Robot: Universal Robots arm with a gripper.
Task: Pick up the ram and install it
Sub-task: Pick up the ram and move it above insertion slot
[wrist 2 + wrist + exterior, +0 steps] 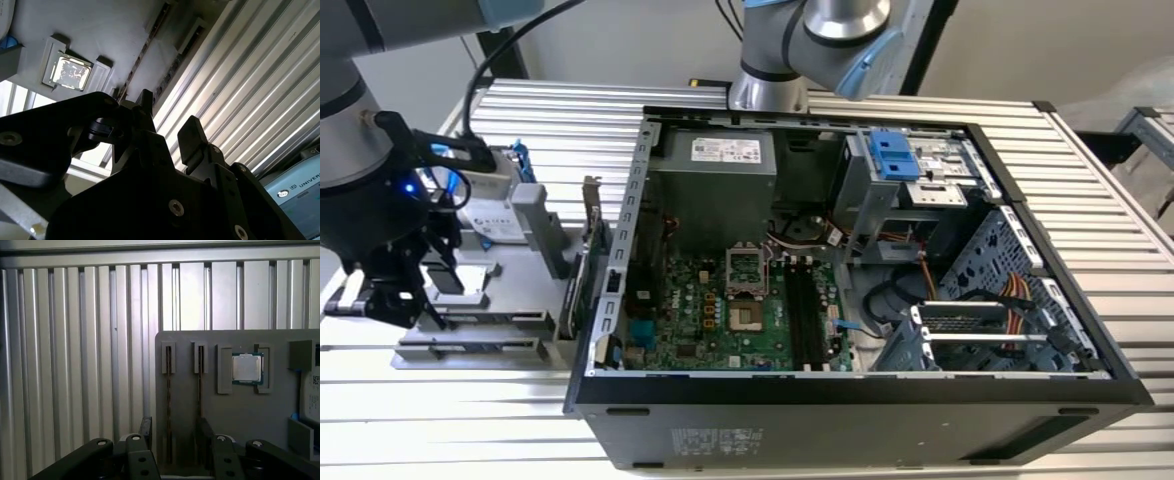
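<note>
Overhead, the pincer [175, 432] is held open, empty, above the ram's [168, 390] upturned edge in a grey tray [240, 410]; bare ribbed worktop [75, 365] is seen alongside.

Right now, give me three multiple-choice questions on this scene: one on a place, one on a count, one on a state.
1. Where is the gripper? A) at the grey holder, on the exterior view's left of the computer case B) inside the case C) on the floor
2. How many narrow slots does the holder show in the first wrist view? A) one B) two C) five
3. How are the fingers? A) shut on a cable B) shut on a processor C) open, empty
Answers: 1 A, it hangs over the holder; 2 B, two lie side by side; 3 C, a clear gap, nothing gripped.
</note>
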